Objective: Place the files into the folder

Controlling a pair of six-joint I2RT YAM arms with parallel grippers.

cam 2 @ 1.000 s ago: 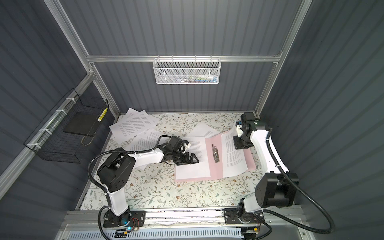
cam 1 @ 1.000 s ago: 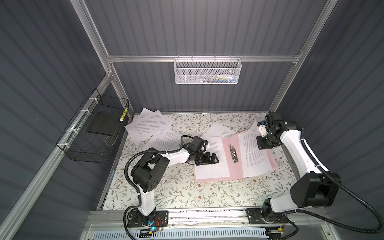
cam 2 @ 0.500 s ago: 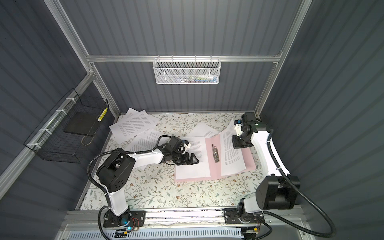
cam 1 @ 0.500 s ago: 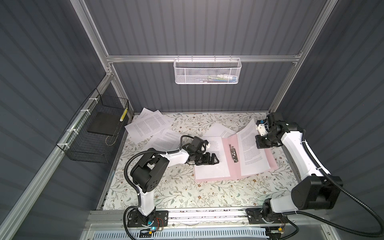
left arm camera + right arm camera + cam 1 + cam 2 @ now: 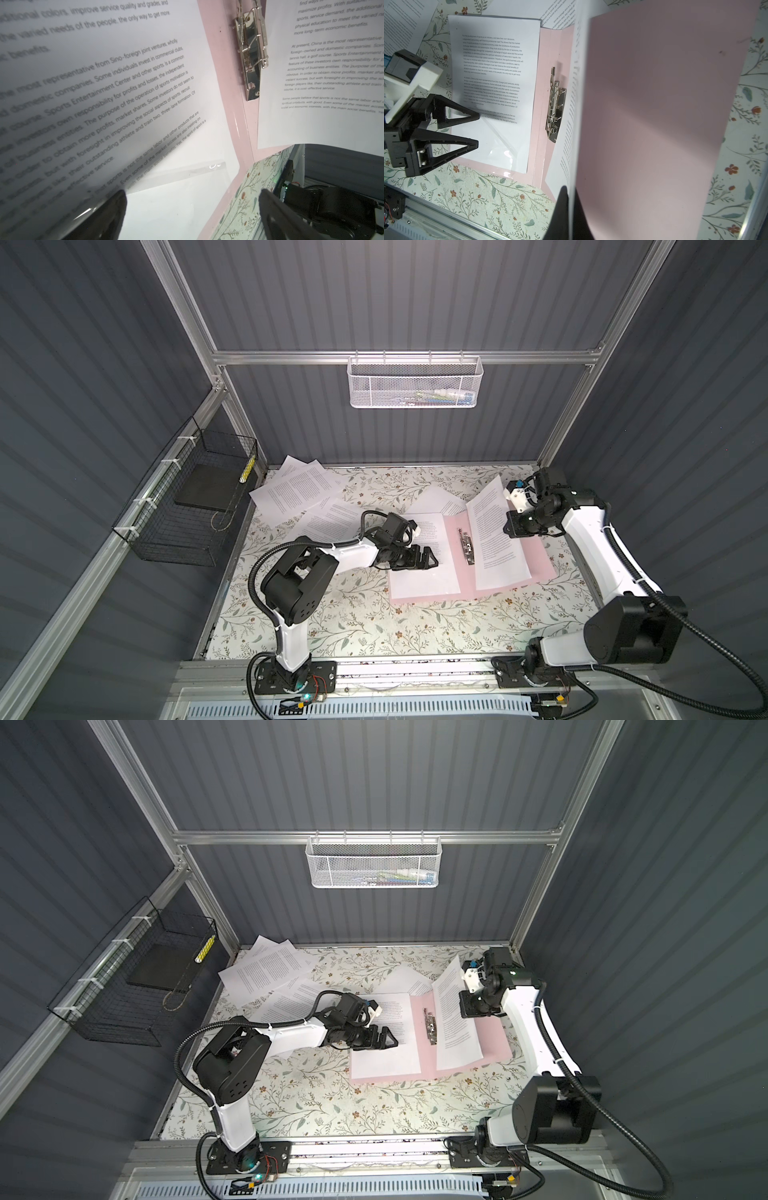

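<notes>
On your left, loose files (image 5: 297, 489) lie fanned at the table's (image 5: 353, 622) far corner. Your left gripper (image 5: 432, 559) hovers, jaws spread wide, over the printed sheet (image 5: 419, 585) on the open folder's (image 5: 540, 566) left flap. Right of the clip (image 5: 466, 545), your right gripper (image 5: 510, 527) pinches the second sheet (image 5: 494, 539) by its raised edge.

Both top views: high up front, looking down on whole table (image 5: 374, 626). Wrist cams: close over folder (image 5: 218, 83), both see clip (image 5: 555, 108).

Lab cell: aluminium frame (image 5: 407, 357), grey panels (image 5: 395, 294)
</notes>
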